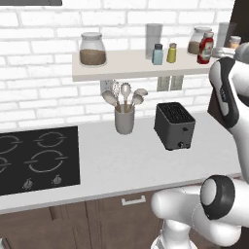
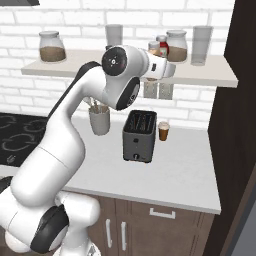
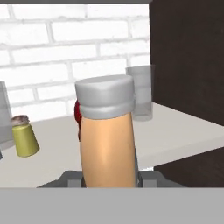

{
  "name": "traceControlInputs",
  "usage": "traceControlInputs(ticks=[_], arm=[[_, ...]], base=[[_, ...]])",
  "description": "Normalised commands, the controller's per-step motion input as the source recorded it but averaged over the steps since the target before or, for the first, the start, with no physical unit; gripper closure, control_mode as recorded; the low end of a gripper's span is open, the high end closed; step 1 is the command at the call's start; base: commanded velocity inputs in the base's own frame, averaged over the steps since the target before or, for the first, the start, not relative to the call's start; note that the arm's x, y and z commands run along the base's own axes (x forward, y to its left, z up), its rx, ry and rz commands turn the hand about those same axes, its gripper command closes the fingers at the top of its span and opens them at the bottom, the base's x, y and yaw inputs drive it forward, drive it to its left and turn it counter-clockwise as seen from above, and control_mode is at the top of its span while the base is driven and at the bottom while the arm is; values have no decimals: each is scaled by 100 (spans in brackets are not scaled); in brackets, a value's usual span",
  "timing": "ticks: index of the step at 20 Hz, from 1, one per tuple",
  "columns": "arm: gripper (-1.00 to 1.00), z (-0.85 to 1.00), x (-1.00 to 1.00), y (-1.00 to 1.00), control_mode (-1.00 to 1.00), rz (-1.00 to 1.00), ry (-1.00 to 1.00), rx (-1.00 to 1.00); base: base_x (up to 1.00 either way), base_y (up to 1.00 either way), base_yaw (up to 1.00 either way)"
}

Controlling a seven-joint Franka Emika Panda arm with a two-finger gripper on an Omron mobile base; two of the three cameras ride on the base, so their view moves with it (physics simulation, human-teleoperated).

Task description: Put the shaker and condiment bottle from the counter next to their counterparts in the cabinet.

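My gripper (image 3: 109, 180) is shut on the condiment bottle (image 3: 106, 140), an orange-tan bottle with a pale cap. In the right base view my gripper (image 2: 154, 58) holds the condiment bottle (image 2: 154, 48) upright over the cream cabinet shelf (image 2: 215, 75), right in front of the red bottle (image 2: 163, 44). A sliver of the red bottle (image 3: 77, 114) peeks out behind it in the hand view. The pale blue shaker (image 1: 157, 54) stands on the shelf (image 1: 112, 72) beside the yellow-green shaker (image 1: 171, 52), left of the red bottle (image 1: 205, 47). I cannot tell whether the held bottle (image 1: 235, 42) touches the shelf.
Jars (image 1: 92, 49) and grey glasses (image 2: 202, 45) also stand on the shelf. On the counter below are a black toaster (image 2: 139, 136), a utensil holder (image 1: 124, 119) and a small brown cup with a pale lid (image 2: 163, 131). A dark wall panel (image 2: 240, 125) rises at the right.
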Motion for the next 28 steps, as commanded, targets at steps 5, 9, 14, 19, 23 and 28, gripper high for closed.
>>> traceControlInputs(ticks=[5, 9, 14, 19, 23, 28], arm=[[100, -4, 43, -27, -100, 0, 0, 0], [100, -9, 39, -8, -100, 0, 0, 0], [100, -13, 25, -1, -100, 0, 0, 0], [100, -10, 15, -2, -100, 0, 0, -1], [100, -7, 18, 3, -100, 0, 0, -5], [100, 0, 34, -3, -100, 0, 0, 0]], base=[[0, 0, 0], [0, 0, 0], [0, 0, 0], [0, 0, 0], [0, 0, 0], [0, 0, 0]])
